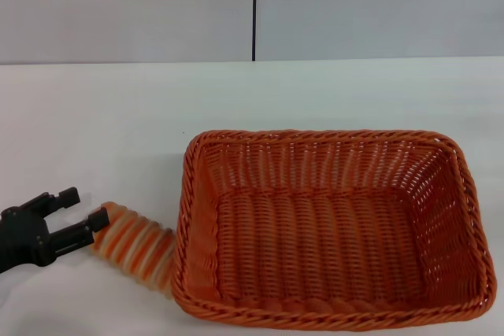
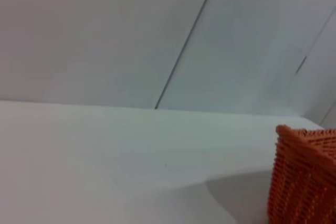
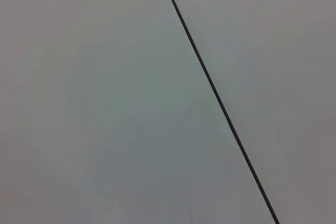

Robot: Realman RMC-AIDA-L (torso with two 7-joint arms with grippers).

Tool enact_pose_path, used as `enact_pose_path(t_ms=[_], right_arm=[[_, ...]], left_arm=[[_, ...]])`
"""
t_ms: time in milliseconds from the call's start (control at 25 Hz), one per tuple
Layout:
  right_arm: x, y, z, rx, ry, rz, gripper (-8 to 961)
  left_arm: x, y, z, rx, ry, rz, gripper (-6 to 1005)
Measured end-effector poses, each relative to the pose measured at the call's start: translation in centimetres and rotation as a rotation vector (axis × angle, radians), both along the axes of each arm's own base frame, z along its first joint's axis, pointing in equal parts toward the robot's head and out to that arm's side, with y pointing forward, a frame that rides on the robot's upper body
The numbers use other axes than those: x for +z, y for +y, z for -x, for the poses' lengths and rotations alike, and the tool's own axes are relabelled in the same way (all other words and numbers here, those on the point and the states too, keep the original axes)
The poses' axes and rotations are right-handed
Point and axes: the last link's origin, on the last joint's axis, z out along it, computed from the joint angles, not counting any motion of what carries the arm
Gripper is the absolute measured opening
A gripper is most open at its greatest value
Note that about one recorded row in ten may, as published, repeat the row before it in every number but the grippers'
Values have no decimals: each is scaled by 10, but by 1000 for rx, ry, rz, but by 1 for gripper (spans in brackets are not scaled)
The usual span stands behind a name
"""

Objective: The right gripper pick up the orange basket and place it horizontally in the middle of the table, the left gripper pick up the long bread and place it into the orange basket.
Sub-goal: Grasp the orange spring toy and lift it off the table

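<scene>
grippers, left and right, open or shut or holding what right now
Left gripper: jaws open, at the end of the striped orange-and-cream long bread on the white table, not gripping it.
Right gripper: not in view.

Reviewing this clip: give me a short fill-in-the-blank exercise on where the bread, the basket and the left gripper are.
1. The striped orange-and-cream ridged long bread lies on the plain white table, not yet in the basket, beside the basket's ____ side.
2. The large rectangular orange woven basket holds ____.
3. The black two-fingered left gripper has its fingers ____, with the lower fingertip at the bread's end.
4. The right gripper appears in ____ of the views.

Missing words: left; nothing; open; none
</scene>
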Motion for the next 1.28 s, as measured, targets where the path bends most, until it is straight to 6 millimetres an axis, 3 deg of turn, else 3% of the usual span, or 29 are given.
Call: enact_pose_path(t_ms=[1280], right_arm=[[-5, -1, 2, 10, 7, 15, 275]], left_arm=[[-11, -2, 3, 12, 39, 54, 843]])
